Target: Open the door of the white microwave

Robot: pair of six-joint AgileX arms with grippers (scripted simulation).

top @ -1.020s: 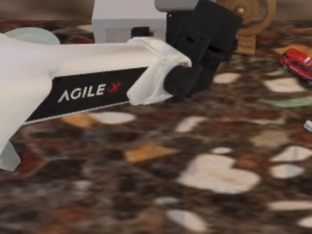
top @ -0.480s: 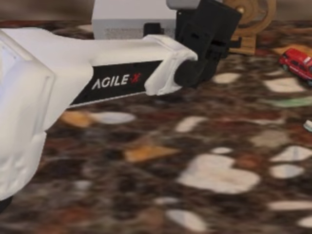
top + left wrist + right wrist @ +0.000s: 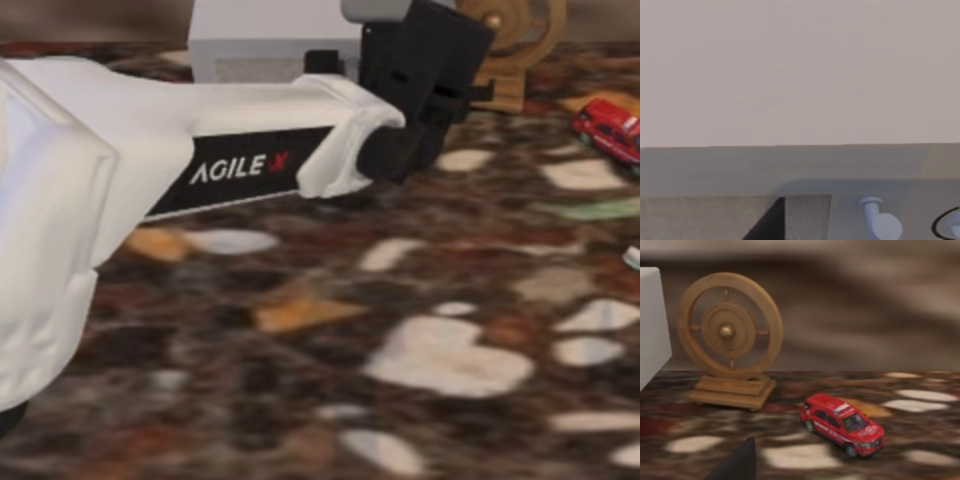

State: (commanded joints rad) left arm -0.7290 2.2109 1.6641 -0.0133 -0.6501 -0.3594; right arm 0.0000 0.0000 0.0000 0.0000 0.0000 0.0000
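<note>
The white microwave [image 3: 270, 30] stands at the table's back edge, left of centre. Only a strip of its door [image 3: 245, 68] with the grey mesh window shows behind my left arm. My left gripper [image 3: 322, 64] is pressed close to the microwave's front, at the door's right end beside the knob panel. In the left wrist view the mesh window [image 3: 807, 217] fills the lower edge, and two round knobs [image 3: 881, 225] stick out next to it. There the door looks flat against the front. My right gripper [image 3: 737, 465] is parked off to the right, outside the top view.
A wooden wheel ornament [image 3: 510, 35] on a base stands just right of the microwave, close to my left wrist. A red toy car [image 3: 608, 125] sits at the far right. A pale green dish [image 3: 60, 70] lies behind my left arm.
My left arm has swung to the right along the microwave's front and risen toward the camera. In the last half second it barely moved.
</note>
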